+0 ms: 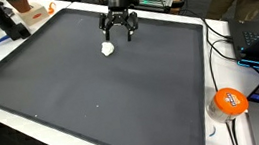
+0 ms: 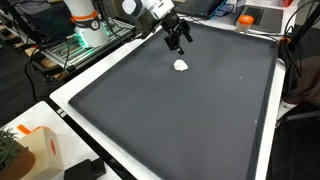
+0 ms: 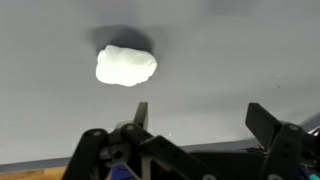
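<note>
wrist view: the gripper hangs with jaws apart above the dark mat, near a white lump.

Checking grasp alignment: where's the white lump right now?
In both exterior views the white lump lies on the dark mat, right by the open hand, untouched; in the wrist view it sits beyond the fingertips, toward the picture's left.
</note>
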`<control>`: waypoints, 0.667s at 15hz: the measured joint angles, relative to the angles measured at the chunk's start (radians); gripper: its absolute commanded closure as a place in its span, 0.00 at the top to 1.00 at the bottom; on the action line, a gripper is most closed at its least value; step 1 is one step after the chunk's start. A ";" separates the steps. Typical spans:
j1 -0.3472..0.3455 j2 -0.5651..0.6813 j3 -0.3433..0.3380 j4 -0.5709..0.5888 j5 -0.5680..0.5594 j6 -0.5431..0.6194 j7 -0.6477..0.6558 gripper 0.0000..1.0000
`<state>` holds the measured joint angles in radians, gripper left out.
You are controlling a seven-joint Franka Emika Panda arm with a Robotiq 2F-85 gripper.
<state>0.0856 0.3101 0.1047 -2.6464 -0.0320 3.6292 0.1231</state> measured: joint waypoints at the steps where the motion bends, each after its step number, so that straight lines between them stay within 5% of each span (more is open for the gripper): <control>1: -0.010 -0.046 0.019 -0.004 -0.004 -0.076 0.016 1.00; 10: 0.058 -0.405 0.040 0.005 0.165 -0.828 0.170 1.00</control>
<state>0.1433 -0.0954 0.1448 -2.6412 0.1332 2.8015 0.2929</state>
